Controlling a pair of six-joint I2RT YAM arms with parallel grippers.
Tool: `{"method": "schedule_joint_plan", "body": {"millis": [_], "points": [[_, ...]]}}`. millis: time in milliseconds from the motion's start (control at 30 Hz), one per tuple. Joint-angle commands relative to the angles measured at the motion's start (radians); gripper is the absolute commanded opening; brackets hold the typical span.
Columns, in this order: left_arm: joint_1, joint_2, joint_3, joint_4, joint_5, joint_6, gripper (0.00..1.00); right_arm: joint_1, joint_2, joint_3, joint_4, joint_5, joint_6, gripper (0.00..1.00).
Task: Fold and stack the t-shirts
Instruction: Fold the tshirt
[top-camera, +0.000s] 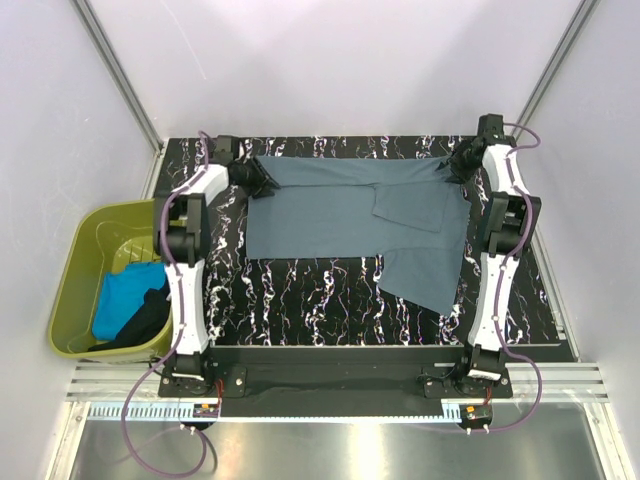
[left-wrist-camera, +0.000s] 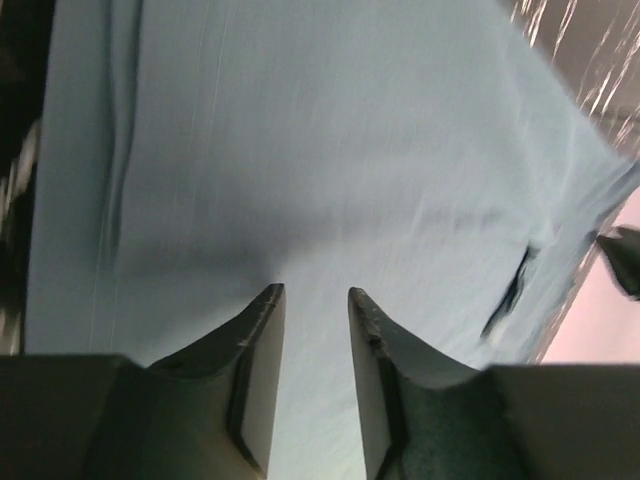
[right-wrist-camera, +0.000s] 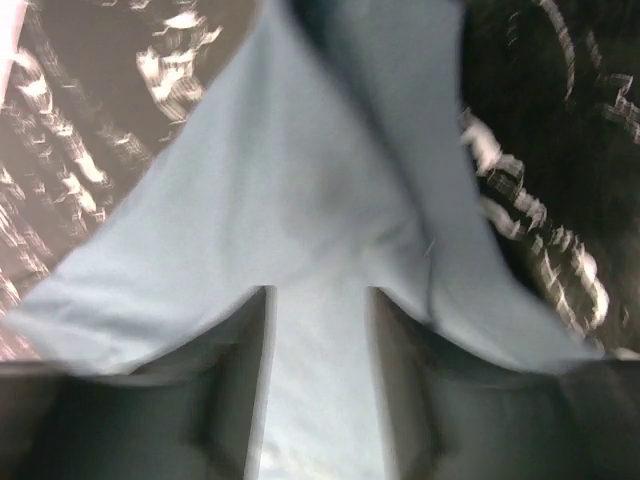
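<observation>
Slate grey-blue t-shirt (top-camera: 330, 215), soft cloth (faint creases), on white-veined black tabletop (top-camera: 300, 290)

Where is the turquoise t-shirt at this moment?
In the top view, the turquoise t-shirt lies inside the olive-green tub left of the table, beside the black t-shirt.

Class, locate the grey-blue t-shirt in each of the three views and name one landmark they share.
Top external: the grey-blue t-shirt lies spread across the far half.
Left wrist: fills the frame beyond the left hand.
Right wrist: runs up the middle from the right hand.
Shared landmark: black marbled tabletop, at the edges of both wrist views.
</observation>
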Motion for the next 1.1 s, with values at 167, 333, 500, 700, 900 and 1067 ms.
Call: {"method": "schedule_joint_plan", "body": {"millis": [167, 333, 500, 700, 900, 1067], "points": [[-0.077, -0.605, -0.410, -0.084, -0.184, 0.115, 0.38, 0.030, -0.429, -0.262, -0.238, 0.096, -0.060, 0.73], [-0.142, -0.807, -0.701, -0.155, -0.390, 0.062, 0.38, 0.095, -0.678, -0.575, -0.158, 0.068, -0.035, 0.77], [-0.148, -0.885, -0.835, -0.162, -0.505, -0.104, 0.40, 0.132, -0.907, -0.824, -0.150, 0.021, -0.025, 0.78], [-0.129, -0.778, -0.820, -0.153, -0.521, -0.176, 0.45, 0.129, -1.176, -1.132, -0.153, -0.004, -0.031, 0.81], [-0.125, -0.760, -0.863, -0.155, -0.555, -0.238, 0.47, 0.122, -1.285, -1.248, -0.173, 0.020, -0.042, 0.89], [-0.114, -0.726, -0.884, -0.158, -0.567, -0.273, 0.47, 0.077, -1.281, -1.251, -0.201, 0.024, -0.063, 0.92]]}}
